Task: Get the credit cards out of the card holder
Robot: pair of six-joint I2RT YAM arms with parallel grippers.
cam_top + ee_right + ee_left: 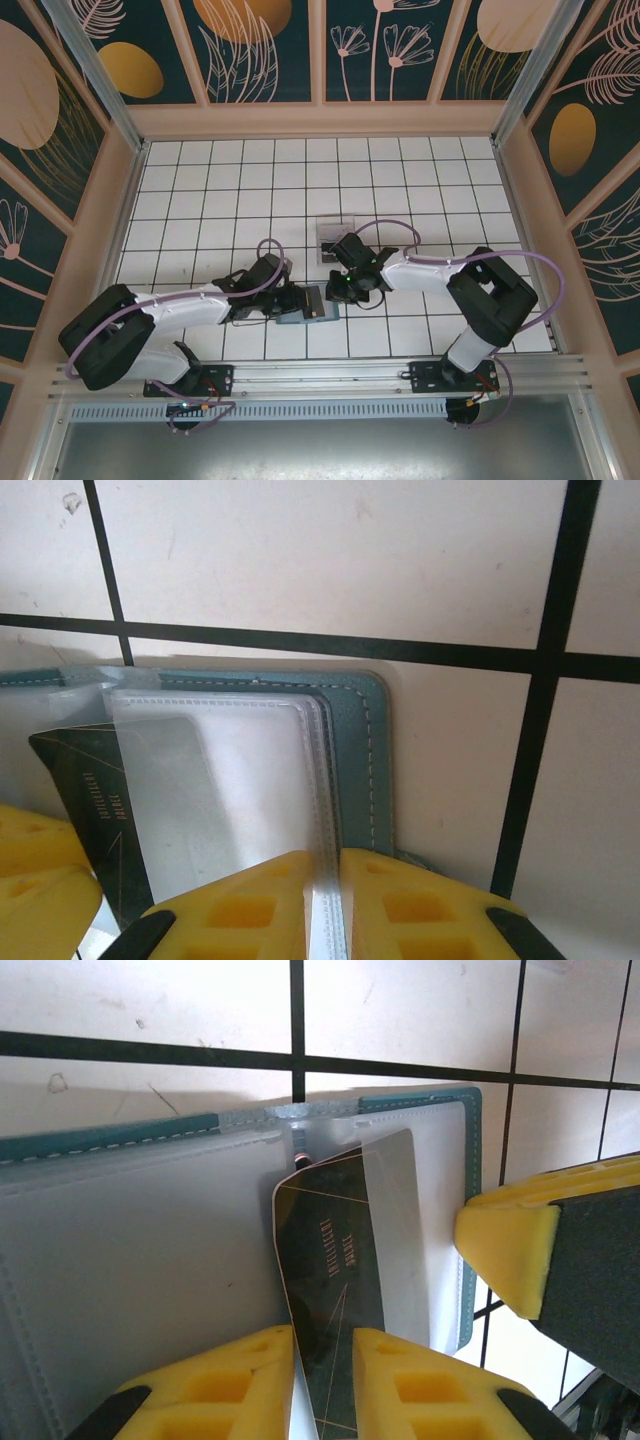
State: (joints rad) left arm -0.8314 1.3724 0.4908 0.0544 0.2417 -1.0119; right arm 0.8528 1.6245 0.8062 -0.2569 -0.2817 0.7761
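Observation:
The teal card holder [318, 303] lies open on the tiles between both arms, its blue-grey inside [130, 1260] and stitched teal edge [352, 750] showing. A black credit card [325, 1260] with thin gold lines sticks halfway out of a clear sleeve, and its corner [85, 780] shows at the left of the right wrist view. My left gripper [322, 1335] [293, 300] has its jaws slightly apart, and the card slants loosely across the gap. My right gripper [325, 858] [340, 290] is shut on the edge of the holder's clear sleeves.
A small flat pale and dark rectangle [335, 240] lies on the tiles just beyond the right gripper. Wooden-framed walls [135, 150] enclose the tiled floor on three sides. A metal rail [320, 380] runs along the near edge.

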